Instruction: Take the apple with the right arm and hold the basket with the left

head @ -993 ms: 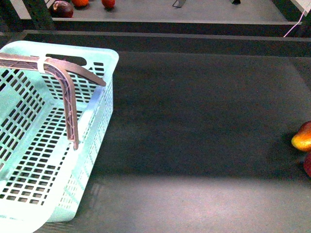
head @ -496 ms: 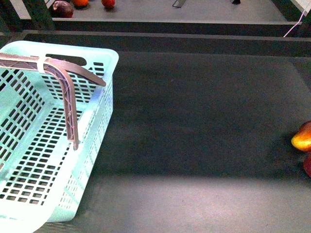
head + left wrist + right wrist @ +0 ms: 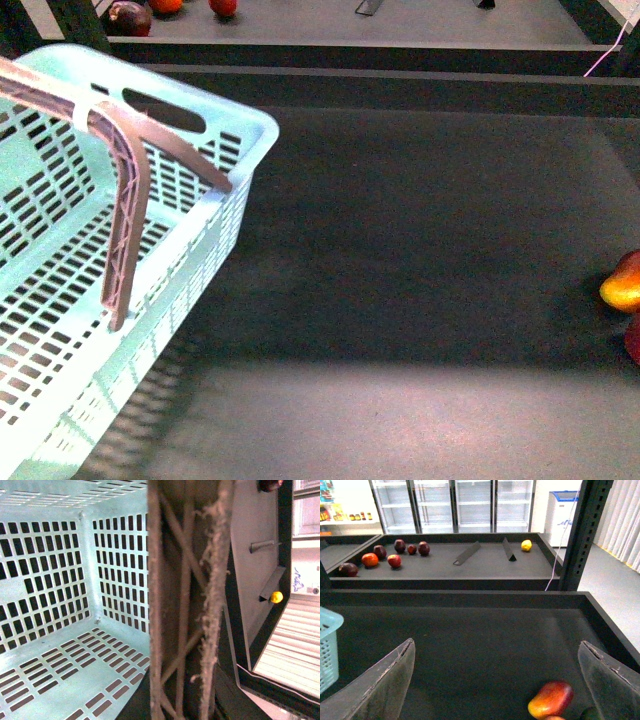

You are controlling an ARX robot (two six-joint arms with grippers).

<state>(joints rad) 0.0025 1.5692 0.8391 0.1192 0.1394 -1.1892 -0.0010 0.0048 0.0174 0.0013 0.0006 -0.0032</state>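
The pale turquoise basket (image 3: 60,300) fills the left of the front view, lifted and tilted, with one mauve-grey handle (image 3: 125,200) raised across it. That ribbed handle runs close through the left wrist view, and my left gripper (image 3: 185,690) is shut on it, above the slotted basket floor (image 3: 60,670). My right gripper (image 3: 496,642) hangs open over the dark table, its jaws wide apart and nothing between them. A yellow-orange fruit with a red blush (image 3: 551,699) lies just ahead of it. Under that fruit a dark red sliver (image 3: 633,340) is cut off by the frame edge; I cannot tell whether it is the apple.
A raised dark rim (image 3: 470,599) borders the table at the back. Behind it a second shelf (image 3: 470,570) holds several red and dark fruits (image 3: 394,560), a yellow fruit (image 3: 526,545) and two metal dividers. A black post (image 3: 577,535) stands at the right.
The basket has risen and tilted. Its far right corner has moved right and closer to the camera. The fruit at the right edge has not moved.
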